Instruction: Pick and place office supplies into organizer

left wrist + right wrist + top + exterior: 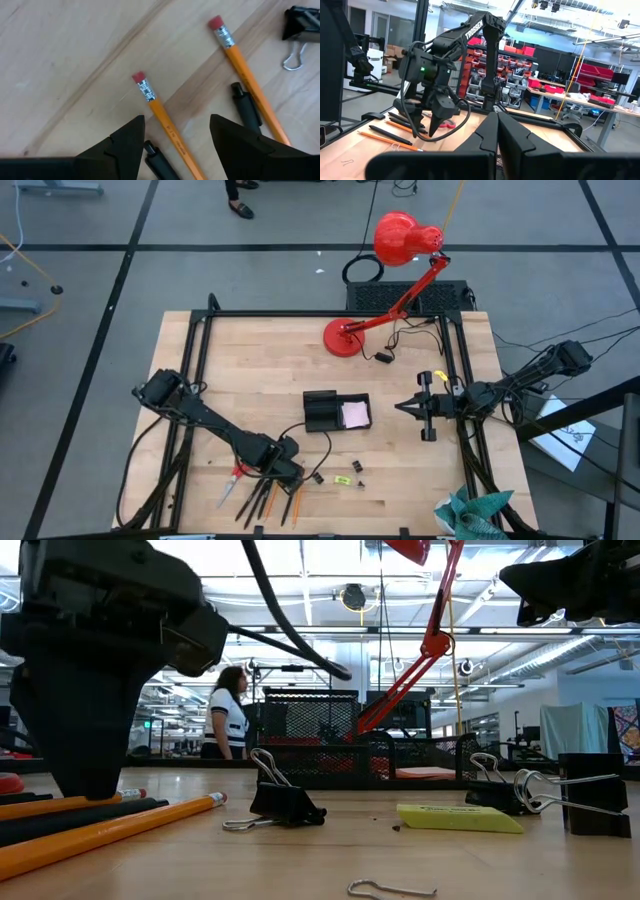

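Several orange pencils and black pens [270,498] lie side by side near the table's front edge, next to the red-handled scissors [236,473]. My left gripper [177,118] points down over them, open. Its two fingers stand on either side of one orange pencil [159,112] just behind its eraser, without touching it. The black organizer [322,410] stands mid-table with a pink sticky-note pad [356,415] in its right compartment. My right gripper [400,407] waits shut, raised at the table's right.
A second pencil [245,65] and black pens [247,107] lie close beside the left gripper. Black binder clips [285,802], a yellow-green eraser [455,817] and small black bits [357,467] lie to the right. A red lamp [343,338] stands at the back. A person [228,715] stands beyond the table.
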### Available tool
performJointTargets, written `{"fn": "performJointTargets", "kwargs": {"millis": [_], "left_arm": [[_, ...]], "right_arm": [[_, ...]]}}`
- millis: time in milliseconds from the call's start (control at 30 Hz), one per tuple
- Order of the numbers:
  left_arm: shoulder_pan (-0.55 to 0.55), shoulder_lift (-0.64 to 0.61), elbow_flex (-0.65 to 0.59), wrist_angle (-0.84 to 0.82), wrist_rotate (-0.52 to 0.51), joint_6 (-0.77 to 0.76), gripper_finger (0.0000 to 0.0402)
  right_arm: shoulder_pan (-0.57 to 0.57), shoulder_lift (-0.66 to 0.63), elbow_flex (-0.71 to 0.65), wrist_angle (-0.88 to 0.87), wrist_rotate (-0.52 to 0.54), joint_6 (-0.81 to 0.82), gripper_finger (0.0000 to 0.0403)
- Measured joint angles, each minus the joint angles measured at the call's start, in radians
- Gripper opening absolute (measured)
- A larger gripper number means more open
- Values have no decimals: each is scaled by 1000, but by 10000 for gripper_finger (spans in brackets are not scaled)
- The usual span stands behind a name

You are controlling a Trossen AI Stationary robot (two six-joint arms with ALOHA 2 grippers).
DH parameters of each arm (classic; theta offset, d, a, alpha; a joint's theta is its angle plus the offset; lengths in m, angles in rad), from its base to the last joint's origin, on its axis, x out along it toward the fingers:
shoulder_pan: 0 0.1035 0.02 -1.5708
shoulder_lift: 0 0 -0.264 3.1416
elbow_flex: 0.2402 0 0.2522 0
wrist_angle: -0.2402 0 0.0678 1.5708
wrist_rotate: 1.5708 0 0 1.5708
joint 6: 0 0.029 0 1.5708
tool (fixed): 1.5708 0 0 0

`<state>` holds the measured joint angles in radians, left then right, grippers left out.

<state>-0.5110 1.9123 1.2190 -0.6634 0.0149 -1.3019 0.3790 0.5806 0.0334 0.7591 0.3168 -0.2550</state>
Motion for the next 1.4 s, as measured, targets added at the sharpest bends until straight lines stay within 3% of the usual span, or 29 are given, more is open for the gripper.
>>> {"fn": "performJointTargets", "kwargs": {"millis": [433, 800, 1400], "left_arm": [[-6, 65, 6, -14, 18, 19, 232], [-40, 67, 3, -16, -96, 65, 232], [-36, 90, 7, -32, -119, 94, 232]], "right_arm": [[0, 0, 0, 0, 0, 0, 4], [0, 0, 0, 0, 0, -2, 4], [0, 0, 0, -1, 0, -1, 4]]}}
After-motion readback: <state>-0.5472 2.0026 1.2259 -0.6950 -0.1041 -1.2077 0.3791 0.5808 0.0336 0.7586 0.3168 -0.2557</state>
